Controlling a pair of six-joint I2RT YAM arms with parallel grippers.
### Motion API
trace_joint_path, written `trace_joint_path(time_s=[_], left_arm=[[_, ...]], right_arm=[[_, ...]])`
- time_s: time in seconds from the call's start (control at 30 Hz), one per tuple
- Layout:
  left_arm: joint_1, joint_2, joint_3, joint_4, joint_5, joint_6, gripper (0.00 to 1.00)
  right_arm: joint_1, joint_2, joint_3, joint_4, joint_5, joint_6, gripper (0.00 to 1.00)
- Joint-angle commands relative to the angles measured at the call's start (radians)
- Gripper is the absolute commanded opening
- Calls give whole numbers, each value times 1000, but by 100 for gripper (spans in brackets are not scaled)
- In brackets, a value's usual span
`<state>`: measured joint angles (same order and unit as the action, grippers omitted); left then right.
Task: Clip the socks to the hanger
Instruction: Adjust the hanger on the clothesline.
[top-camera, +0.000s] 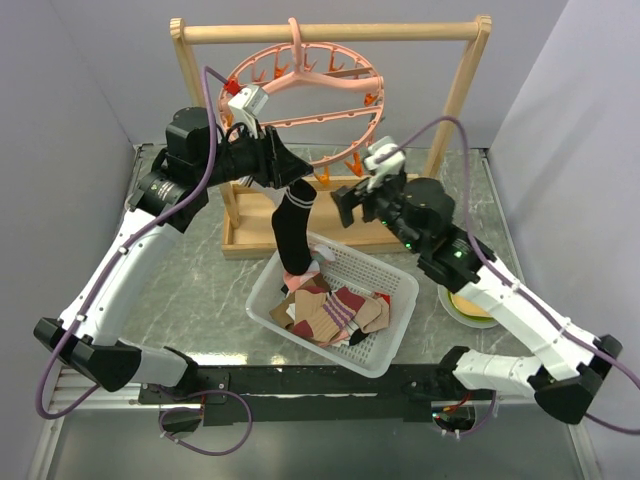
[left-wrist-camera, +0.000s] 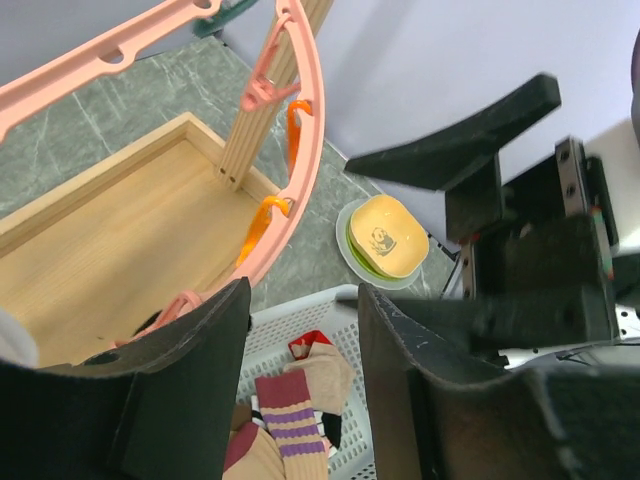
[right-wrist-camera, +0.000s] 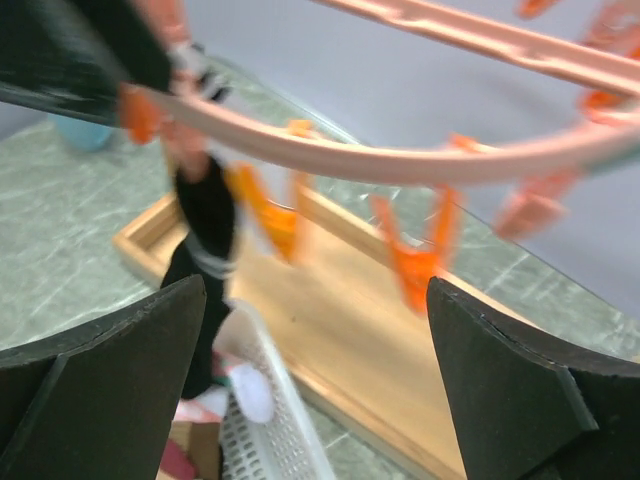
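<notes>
The salmon-pink ring hanger (top-camera: 300, 85) hangs by its hook from a wooden rail, with orange clips (right-wrist-camera: 415, 260) dangling off its rim. A black sock (top-camera: 293, 225) hangs from the ring, its toe reaching down into the basket; the right wrist view shows the black sock (right-wrist-camera: 205, 230) blurred under a clip. My left gripper (top-camera: 290, 172) sits at that sock's top, its jaws apart with nothing between them (left-wrist-camera: 302, 300). My right gripper (top-camera: 345, 205) stands wide open and empty (right-wrist-camera: 315, 300) just right of the sock, below the ring. More socks (top-camera: 325, 310) lie in the basket.
A white mesh basket (top-camera: 265, 290) sits in front of the wooden rack (top-camera: 330, 32) and its tray base (top-camera: 250, 235). A yellow square dish on a green plate (top-camera: 470, 305) lies at the right, beside the right arm. Grey walls close in both sides.
</notes>
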<state>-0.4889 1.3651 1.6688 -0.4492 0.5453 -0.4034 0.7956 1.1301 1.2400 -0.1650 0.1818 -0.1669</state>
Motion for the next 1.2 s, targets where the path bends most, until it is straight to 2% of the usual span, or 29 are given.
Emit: trace_joint_path(time_s=[0.0, 0.13, 0.3, 0.47, 0.73, 1.1, 1.13, 1.17], left_arm=[[-4, -4, 14, 41, -1, 5, 52], [-5, 2, 22, 37, -7, 15, 52], [-5, 9, 32, 35, -13, 20, 52], [-5, 14, 40, 23, -19, 35, 51], [-5, 12, 43, 10, -24, 46, 49], [-4, -9, 39, 0, -28, 51, 48], [-4, -8, 40, 0, -28, 51, 48], [-5, -9, 42, 0, -28, 52, 48]], right_arm=[[-103, -65, -54, 65, -79, 43, 97], [-238, -78, -99, 119, -177, 49, 95], [-289, -20, -54, 127, -404, 43, 87], [-331, 57, -16, 148, -514, 29, 81], [-401, 134, 4, 258, -593, 72, 77], [-406, 192, 15, 387, -630, 125, 75], [-404, 195, 16, 389, -633, 129, 74], [-404, 198, 18, 389, -637, 130, 67]])
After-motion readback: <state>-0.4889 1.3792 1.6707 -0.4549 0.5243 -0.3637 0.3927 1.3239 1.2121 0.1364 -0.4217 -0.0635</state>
